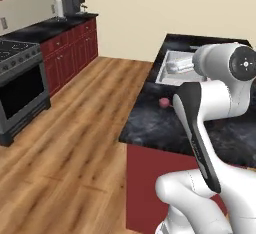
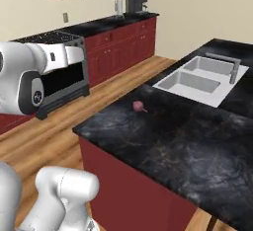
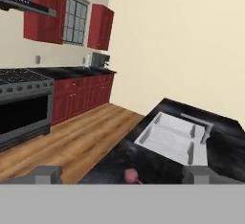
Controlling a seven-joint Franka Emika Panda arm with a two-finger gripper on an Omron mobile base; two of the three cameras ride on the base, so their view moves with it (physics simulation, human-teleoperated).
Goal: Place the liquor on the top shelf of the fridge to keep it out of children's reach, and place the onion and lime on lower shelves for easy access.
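The kitchen island (image 2: 197,141), with its dark marbled top and red sides, takes up most of the scene; its far right corner runs out of the right base view, and in the left base view the robot's white arm covers much of its near half. Across the wood floor stands the stove (image 1: 17,85), cut off at the left edge of the left base view, and beside it a run of red cabinets (image 2: 121,45) under a black counter. A double-basin sink (image 2: 197,79) is sunk into the island top; its faucet (image 2: 232,67) shows in the right base view, while in the left base view the sink is half hidden behind the arm's upper joint. A coffee machine (image 2: 136,1) sits on the far counter, with a pale object next to it too small to make out.

The gripper (image 3: 122,174) is seen from the hand view, where its two grey finger tips stand far apart at the bottom with nothing between them: the claw is open and empty. The onion (image 2: 138,106), a small pinkish-red ball, lies alone on the island top, near the sink's front corner and well apart from the claw; in the hand view it sits low, partly cut by the bottom band
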